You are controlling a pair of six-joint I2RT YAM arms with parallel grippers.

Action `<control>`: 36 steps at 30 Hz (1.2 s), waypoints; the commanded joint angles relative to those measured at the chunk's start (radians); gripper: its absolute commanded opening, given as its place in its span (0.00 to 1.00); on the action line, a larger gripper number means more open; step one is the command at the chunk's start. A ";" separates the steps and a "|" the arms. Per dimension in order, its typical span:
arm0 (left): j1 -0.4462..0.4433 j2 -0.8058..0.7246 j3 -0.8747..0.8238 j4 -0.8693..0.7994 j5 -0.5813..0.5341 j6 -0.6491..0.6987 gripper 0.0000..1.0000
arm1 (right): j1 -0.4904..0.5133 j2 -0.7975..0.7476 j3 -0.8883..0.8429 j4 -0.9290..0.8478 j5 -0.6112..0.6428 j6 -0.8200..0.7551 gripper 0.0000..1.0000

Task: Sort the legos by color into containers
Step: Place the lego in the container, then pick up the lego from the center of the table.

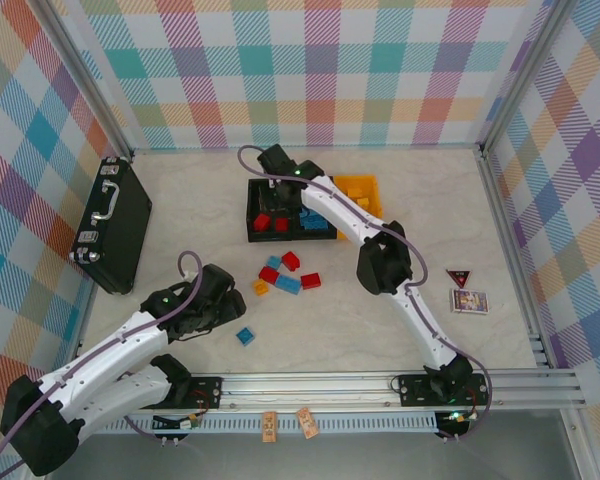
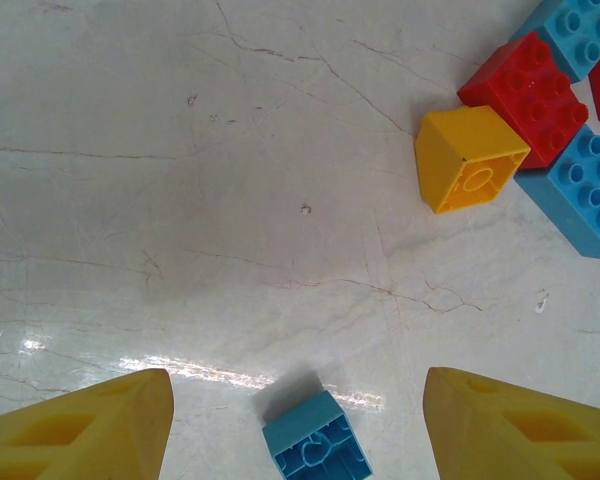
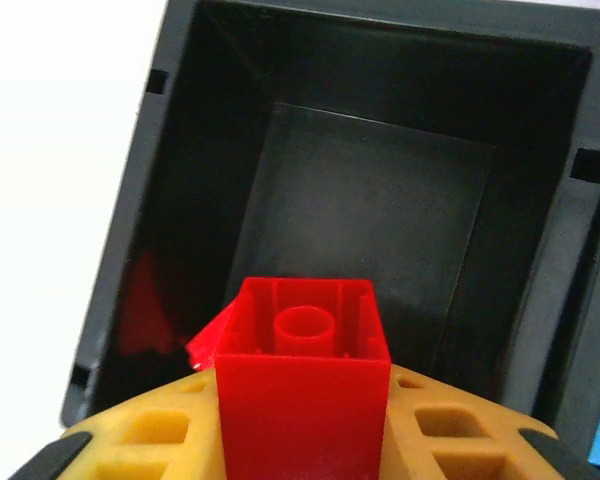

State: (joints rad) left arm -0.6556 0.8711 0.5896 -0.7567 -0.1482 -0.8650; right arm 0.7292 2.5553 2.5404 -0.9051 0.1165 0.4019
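Clamps a red brick [image 3: 302,385] tight in the right hand [image 3: 302,440], hollow side showing, poised above the black bin [image 3: 545,200] at the left end of the row. Best to centre over the open floor, clear of the walls, and lower before letting go, to avoid a bounce-out. Meanwhile spreads the left hand [image 2: 310,430] empty and half open astride a blue brick [image 2: 315,455] lying on the surface [image 2: 180,200].

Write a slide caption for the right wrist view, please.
Right gripper grips a red brick just above the open top of a black bin.
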 commanded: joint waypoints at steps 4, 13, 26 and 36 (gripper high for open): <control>0.008 0.018 -0.010 0.007 0.007 -0.007 0.66 | -0.003 0.039 0.063 -0.019 0.047 -0.021 0.36; 0.010 0.013 -0.001 0.000 0.002 -0.008 0.66 | 0.001 0.004 0.063 -0.024 0.057 -0.031 0.51; 0.009 0.003 0.042 0.006 -0.007 0.017 0.67 | 0.042 -0.350 -0.336 0.105 0.033 -0.058 0.51; 0.009 0.039 0.061 0.077 0.059 0.067 0.67 | 0.049 -0.652 -0.811 0.239 -0.016 -0.016 0.53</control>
State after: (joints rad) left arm -0.6556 0.9009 0.6205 -0.7177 -0.1246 -0.8310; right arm 0.7788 1.9572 1.8183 -0.7155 0.1280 0.3614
